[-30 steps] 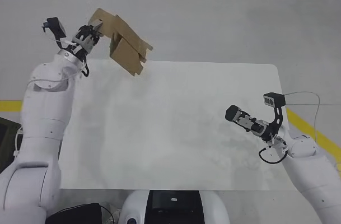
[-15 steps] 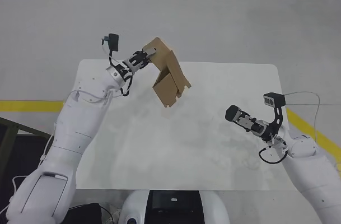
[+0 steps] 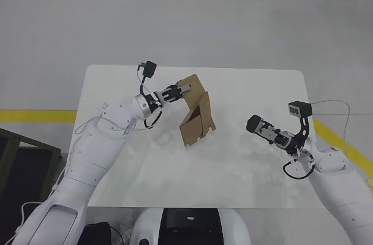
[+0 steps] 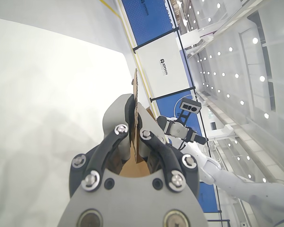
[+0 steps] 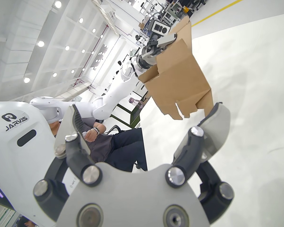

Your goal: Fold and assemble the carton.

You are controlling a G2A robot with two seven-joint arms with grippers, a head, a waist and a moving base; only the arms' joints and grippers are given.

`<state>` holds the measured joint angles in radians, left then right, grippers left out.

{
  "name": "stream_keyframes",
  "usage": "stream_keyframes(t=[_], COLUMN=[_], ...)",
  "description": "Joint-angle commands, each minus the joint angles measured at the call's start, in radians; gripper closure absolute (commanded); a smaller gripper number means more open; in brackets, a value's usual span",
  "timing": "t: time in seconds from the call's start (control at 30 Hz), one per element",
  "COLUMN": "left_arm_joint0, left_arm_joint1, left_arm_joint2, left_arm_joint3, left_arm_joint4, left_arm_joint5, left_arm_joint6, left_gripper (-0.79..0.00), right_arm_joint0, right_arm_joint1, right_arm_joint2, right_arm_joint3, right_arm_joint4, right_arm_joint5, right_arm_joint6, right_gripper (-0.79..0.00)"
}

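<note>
Top view: the left gripper (image 3: 181, 90) pinches an upper flap of the brown, half-folded corrugated cardboard carton (image 3: 196, 114), holding it over the middle of the white worktop (image 3: 253, 92), probably to set it down.

Left wrist view: its jaws are clamped on the flap's edge.

Right wrist view: the right gripper (image 5: 145, 111) is spread wide and empty near the worktop's right edge, likely waiting to fold.

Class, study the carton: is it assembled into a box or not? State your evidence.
Unassembled. The carton hangs half-folded, flaps loose, one edge pinched by the left claw.
</note>
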<state>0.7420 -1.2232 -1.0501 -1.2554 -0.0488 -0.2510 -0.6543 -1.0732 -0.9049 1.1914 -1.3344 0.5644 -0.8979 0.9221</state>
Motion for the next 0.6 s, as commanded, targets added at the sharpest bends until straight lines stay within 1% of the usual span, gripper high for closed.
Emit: stream_keyframes(t=[0.0, 0.57], left_arm_joint0=[0.004, 0.007], left_arm_joint1=[0.000, 0.001], left_arm_joint2=[0.002, 0.002], left_arm_joint3=[-0.007, -0.011], left_arm_joint4=[0.015, 0.019], left_arm_joint5=[-0.003, -0.006], left_arm_joint6=[-0.003, -0.009], left_gripper=[0.000, 0.000], right_arm_joint0=[0.000, 0.000], right_arm_joint1=[0.000, 0.000], right_arm_joint2=[0.000, 0.000], right_arm_joint3=[0.000, 0.000], right_arm_joint4=[0.000, 0.000], right_arm_joint5=[0.000, 0.000], right_arm_joint6=[0.000, 0.000], right_gripper=[-0.785, -0.785])
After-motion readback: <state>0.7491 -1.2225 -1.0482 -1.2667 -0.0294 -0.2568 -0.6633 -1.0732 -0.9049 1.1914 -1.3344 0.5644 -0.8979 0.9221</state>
